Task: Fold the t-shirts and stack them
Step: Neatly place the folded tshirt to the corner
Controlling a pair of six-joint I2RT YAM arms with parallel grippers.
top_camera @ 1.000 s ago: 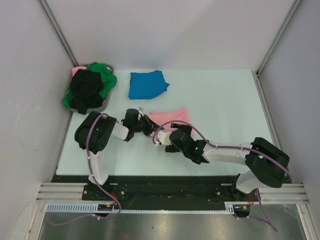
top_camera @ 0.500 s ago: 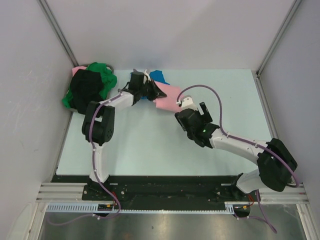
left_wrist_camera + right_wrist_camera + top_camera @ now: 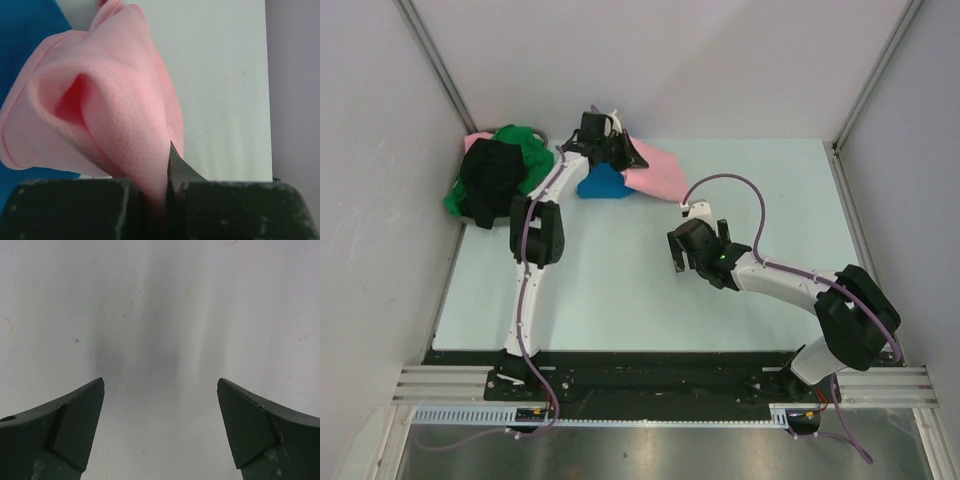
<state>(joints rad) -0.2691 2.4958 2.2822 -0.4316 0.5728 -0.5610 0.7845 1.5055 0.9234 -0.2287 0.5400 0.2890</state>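
My left gripper point(image 3: 617, 150) is shut on the folded light pink t-shirt point(image 3: 655, 172) and holds it over the folded bright blue t-shirt point(image 3: 602, 183) at the back of the table. In the left wrist view the pink cloth point(image 3: 115, 105) bulges out from between the shut jaws, with blue cloth point(image 3: 25, 40) at the left. The black t-shirt point(image 3: 488, 180) and the green t-shirt point(image 3: 533, 150) lie heaped in the grey basket at the back left. My right gripper point(image 3: 698, 258) is open and empty over bare table point(image 3: 160, 315), its fingertips point(image 3: 80, 415) wide apart.
The grey round basket point(image 3: 542, 134) sits in the back left corner, with a bit of pink cloth point(image 3: 475, 139) behind the heap. White walls close in the table point(image 3: 770, 190) at the back and both sides.
My left gripper carried the pink t-shirt from the middle of the table back to over the blue one. My right gripper stayed open and moved only a little.
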